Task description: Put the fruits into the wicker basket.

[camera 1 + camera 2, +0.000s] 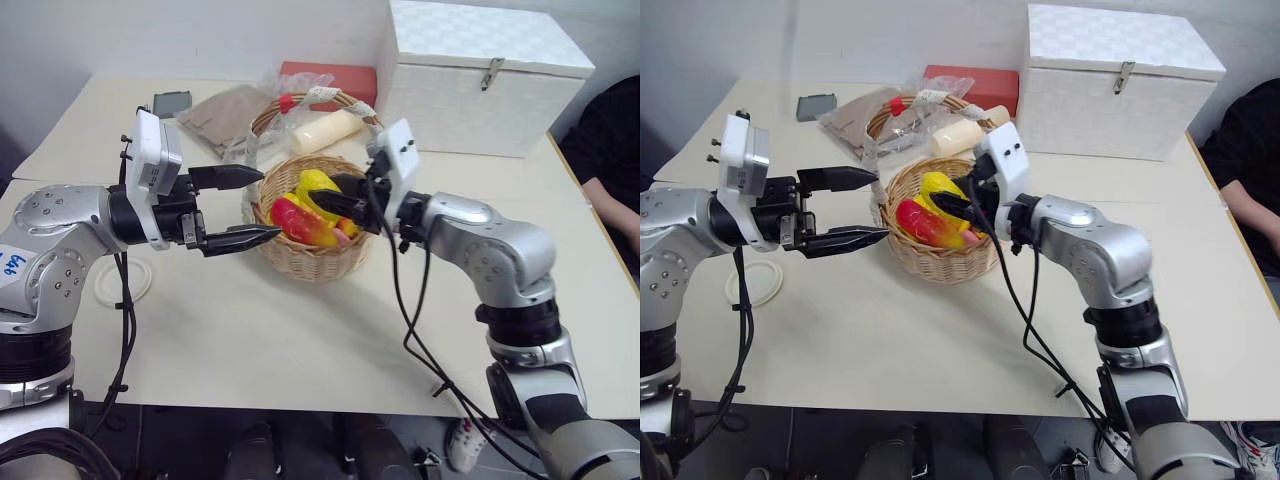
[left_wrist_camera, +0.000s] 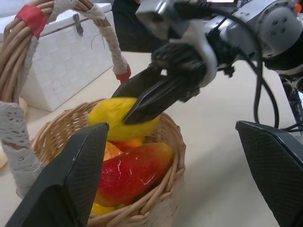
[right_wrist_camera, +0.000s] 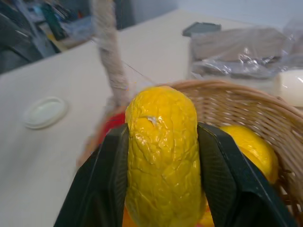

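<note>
- The right gripper [image 3: 163, 198] pinches a bumpy yellow lemon [image 3: 162, 156] between its fingers, over the wicker basket [image 1: 310, 258].
- The left gripper [image 1: 240, 208], fingers spread wide and empty, is just left of the basket.
- A red-and-yellow mango [image 2: 130, 172] and other fruits lie inside, mid-table.

The wicker basket [image 1: 310, 255] is rough woven cane; the lemon [image 3: 163, 156] bumpy and glossy; the mango [image 2: 135, 172] glossy; the counter [image 1: 300, 340] smooth and matt.

person [image 1: 610, 150] cut off at edge, lower fruits [image 1: 300, 222] perhaps partly hidden
</note>
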You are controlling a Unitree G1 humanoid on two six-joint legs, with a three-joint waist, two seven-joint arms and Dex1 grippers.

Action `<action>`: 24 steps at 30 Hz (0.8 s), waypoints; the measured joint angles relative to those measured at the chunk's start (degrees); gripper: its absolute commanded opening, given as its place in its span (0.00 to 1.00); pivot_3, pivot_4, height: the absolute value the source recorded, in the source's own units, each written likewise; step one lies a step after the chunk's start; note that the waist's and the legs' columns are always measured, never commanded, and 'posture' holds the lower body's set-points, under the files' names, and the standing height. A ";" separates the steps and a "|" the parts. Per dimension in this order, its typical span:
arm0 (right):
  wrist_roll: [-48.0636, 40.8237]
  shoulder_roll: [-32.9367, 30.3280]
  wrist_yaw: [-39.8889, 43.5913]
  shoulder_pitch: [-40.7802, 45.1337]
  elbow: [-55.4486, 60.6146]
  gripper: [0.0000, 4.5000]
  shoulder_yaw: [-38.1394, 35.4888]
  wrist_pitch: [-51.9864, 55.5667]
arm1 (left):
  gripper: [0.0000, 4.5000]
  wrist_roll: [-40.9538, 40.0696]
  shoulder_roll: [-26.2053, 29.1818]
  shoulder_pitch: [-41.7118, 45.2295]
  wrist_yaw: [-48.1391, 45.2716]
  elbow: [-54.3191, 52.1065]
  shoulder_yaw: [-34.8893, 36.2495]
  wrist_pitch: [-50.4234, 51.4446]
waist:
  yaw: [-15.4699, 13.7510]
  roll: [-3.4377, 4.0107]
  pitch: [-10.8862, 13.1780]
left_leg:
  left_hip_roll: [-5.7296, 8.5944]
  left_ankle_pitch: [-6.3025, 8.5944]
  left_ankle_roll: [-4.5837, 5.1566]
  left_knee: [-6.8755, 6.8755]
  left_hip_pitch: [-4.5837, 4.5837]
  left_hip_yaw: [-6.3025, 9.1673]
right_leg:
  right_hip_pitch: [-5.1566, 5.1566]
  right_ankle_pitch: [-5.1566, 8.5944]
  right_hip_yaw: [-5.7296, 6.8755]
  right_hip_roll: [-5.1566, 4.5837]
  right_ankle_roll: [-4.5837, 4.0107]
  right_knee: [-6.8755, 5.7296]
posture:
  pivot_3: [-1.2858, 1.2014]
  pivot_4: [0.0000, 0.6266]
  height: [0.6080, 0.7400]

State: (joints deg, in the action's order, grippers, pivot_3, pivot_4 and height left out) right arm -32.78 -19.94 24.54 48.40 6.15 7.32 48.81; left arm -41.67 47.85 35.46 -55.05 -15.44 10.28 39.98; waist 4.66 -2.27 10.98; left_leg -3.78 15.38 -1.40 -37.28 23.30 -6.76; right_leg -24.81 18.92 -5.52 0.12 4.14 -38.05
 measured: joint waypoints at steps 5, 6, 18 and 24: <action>-1.61 -0.16 1.80 -2.23 5.82 0.81 -3.15 -0.72 | 1.00 -0.08 -0.01 -0.35 0.23 -1.13 0.24 -0.02 | 0.06 0.00 0.00 | 0.00 0.01 -0.01 0.15 0.02 -0.02 | -0.04 0.01 0.08 -0.06 -0.01 0.05 | 0.52 0.24 1.00; -2.61 -0.37 2.06 -2.62 7.52 0.81 -4.23 -0.14 | 1.00 -0.07 -0.01 -0.52 0.23 -1.15 0.38 -0.04 | 0.08 0.00 0.00 | -0.01 0.01 -0.01 0.13 0.02 -0.01 | -0.04 0.01 0.09 -0.07 -0.02 0.07 | 0.52 0.24 1.00; -2.89 -6.13 -0.27 -11.56 13.40 0.81 -12.77 1.03 | 1.00 0.87 -1.73 3.33 -0.44 1.00 -1.43 -1.65 | 0.79 0.00 0.00 | 0.04 -0.20 0.06 0.04 -0.25 -0.08 | 0.19 -0.25 -0.03 0.07 -0.03 -0.01 | 0.52 0.24 1.00; 4.31 0.46 -2.15 -4.61 -0.26 0.81 -8.82 -7.26 | 1.00 1.87 -2.70 4.88 -1.24 3.05 -2.84 -2.56 | 0.92 0.00 0.00 | -0.03 -0.25 -0.03 0.10 -0.11 -0.06 | 0.02 -0.26 -0.10 0.18 -0.05 0.01 | 0.52 0.24 1.00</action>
State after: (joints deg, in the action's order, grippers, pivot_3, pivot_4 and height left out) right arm -28.46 -19.49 22.39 43.79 5.89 -1.50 41.55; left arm -39.80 45.15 40.34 -56.30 -12.39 7.44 37.42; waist 5.58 -2.27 10.98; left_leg -3.82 15.13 -1.42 -37.18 23.19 -6.82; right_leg -24.79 18.65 -5.62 0.30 4.09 -38.04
